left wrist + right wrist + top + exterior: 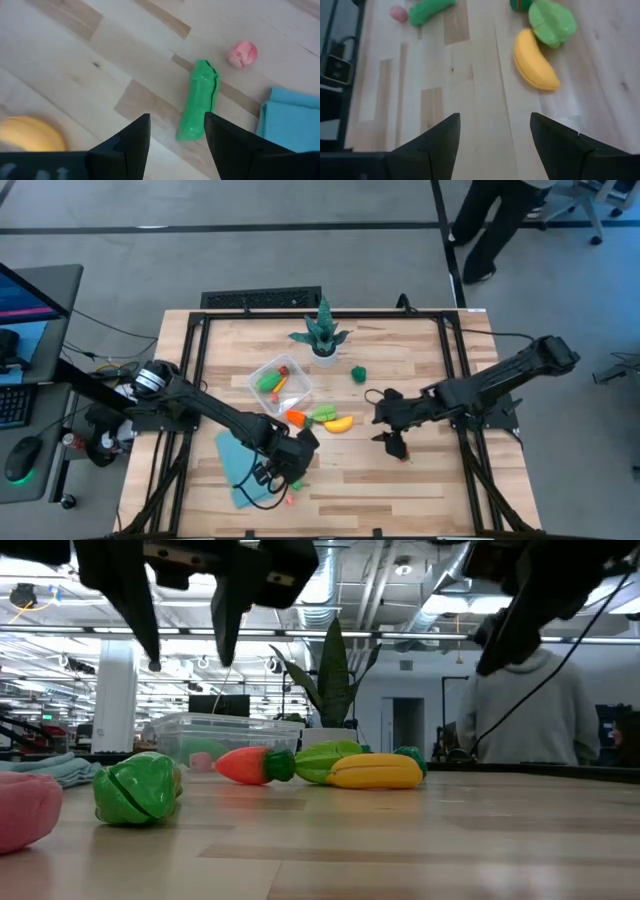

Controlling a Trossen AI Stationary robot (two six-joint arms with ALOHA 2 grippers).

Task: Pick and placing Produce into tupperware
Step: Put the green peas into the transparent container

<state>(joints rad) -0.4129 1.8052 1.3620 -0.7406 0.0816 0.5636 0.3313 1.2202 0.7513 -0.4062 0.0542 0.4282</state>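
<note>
Left wrist view: left gripper (175, 135) hangs over a long green piece (199, 106), jaws spread and empty, the piece's near end lying just ahead of the gap between the fingers. A small pink piece (243, 53) sits beyond it, and the folded blue cloth (290, 120) is just off to one side.

My read: this is the approach step of a pick, grasp not yet made. Next move calls for straddling the green piece across its narrow width, dropping to the table, then closing. It lies at an angle to the jaw line, so some wrist roll looks needed first.

Right gripper (495, 135) is also open and empty over bare wood. Ahead of it lie the yellow banana (535, 60) and a light-green leafy piece (552, 20), touching each other. It is on the move, not lined up on those.

High view: the tupperware (281, 383) sits beyond the left gripper, toward the potted plant (322, 335). It already holds a few pieces; I make out green, yellow and something red, exact count unclear. An orange carrot (295, 418) lies just outside its wall, and one dark-green piece (358, 374) sits apart, beyond the right gripper.
</note>
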